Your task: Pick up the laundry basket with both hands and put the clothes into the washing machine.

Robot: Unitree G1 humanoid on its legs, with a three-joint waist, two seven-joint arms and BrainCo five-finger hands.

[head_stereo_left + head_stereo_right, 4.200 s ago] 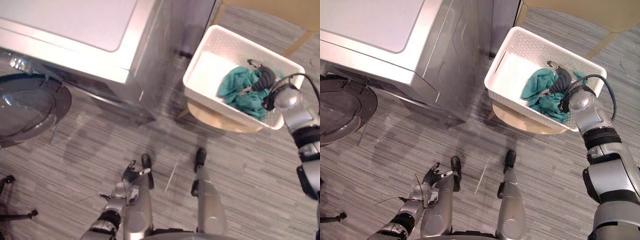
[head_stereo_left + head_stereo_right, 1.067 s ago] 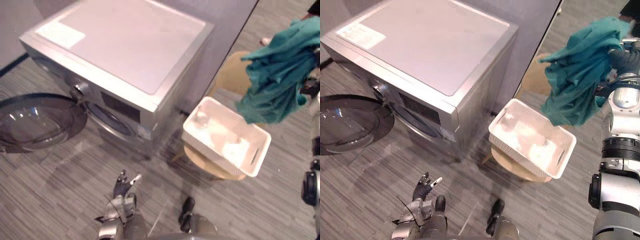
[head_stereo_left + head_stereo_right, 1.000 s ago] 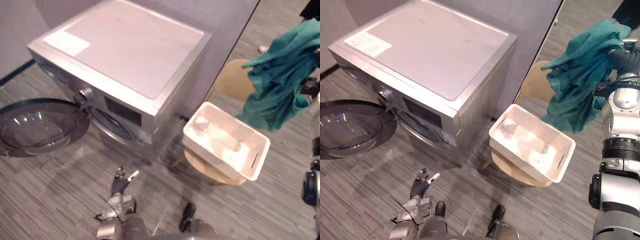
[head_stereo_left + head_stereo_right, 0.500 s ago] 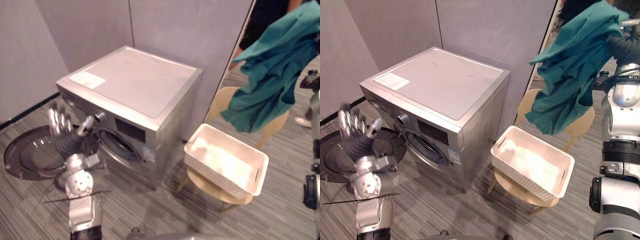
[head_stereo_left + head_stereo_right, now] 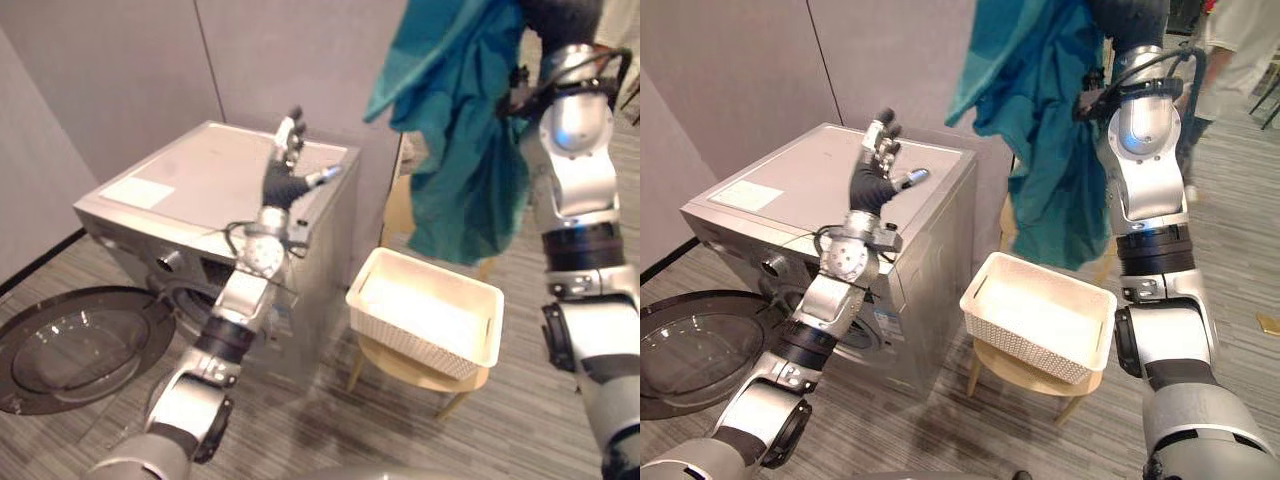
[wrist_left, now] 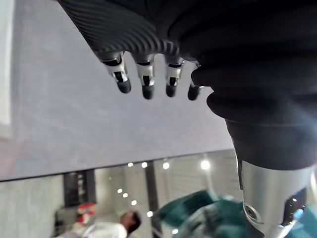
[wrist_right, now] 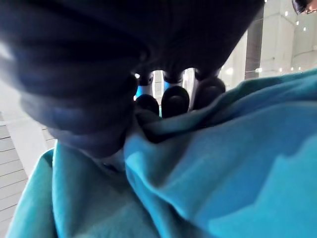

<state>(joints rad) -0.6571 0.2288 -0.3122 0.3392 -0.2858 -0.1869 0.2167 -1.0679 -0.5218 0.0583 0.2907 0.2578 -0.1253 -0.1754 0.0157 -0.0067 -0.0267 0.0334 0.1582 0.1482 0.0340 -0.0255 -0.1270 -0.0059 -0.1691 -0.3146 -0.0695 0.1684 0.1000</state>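
Grey plank floor (image 5: 940, 430), round washer door (image 5: 690, 355) swung open low. Left hand (image 5: 872, 175) raised over washing machine (image 5: 790, 190), fingers spread. White laundry basket (image 5: 1025, 352) on wooden stool (image 5: 1040, 388). Right hand (image 7: 171, 101) up high, clenched on teal garment (image 5: 1040, 130) hanging above basket.

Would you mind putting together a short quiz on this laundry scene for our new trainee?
1. True or false: the white basket sits empty on the wooden stool.
2. The teal garment is: A, inside the basket; B, gripped by the right hand, held high; C, lying on the floor.
3. Fill in: the raised left hand holds nothing and is ___ (open or shut).

Key: 1 true; 2 B; 3 open.
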